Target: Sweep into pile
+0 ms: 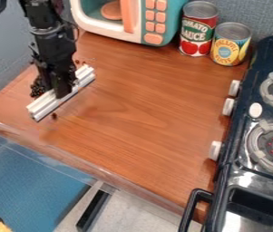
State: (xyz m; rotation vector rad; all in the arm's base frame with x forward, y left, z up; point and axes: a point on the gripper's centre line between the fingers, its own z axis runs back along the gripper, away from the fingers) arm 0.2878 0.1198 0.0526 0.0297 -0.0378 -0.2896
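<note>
My gripper (pixel 64 90) hangs over the left part of the wooden counter and is shut on the middle of a white and silver bar (pixel 43 108). The bar lies low over the wood at a slant, from lower left to upper right. Small dark brown pieces (pixel 37 87) are bunched just left of the gripper, behind the bar. More reddish-brown pieces (pixel 78 62) are scattered beyond its upper end. A single dark piece (pixel 54 116) sits in front of the bar, near its lower end. The arm and bar may hide others.
A toy microwave (pixel 153 22) stands at the back, with a tomato sauce can (pixel 197 29) and a yellow can (pixel 230 44) beside it. The toy stove (pixel 245 149) with its knobs borders the counter (pixel 144 108) on the right. The counter's front edge runs diagonally below.
</note>
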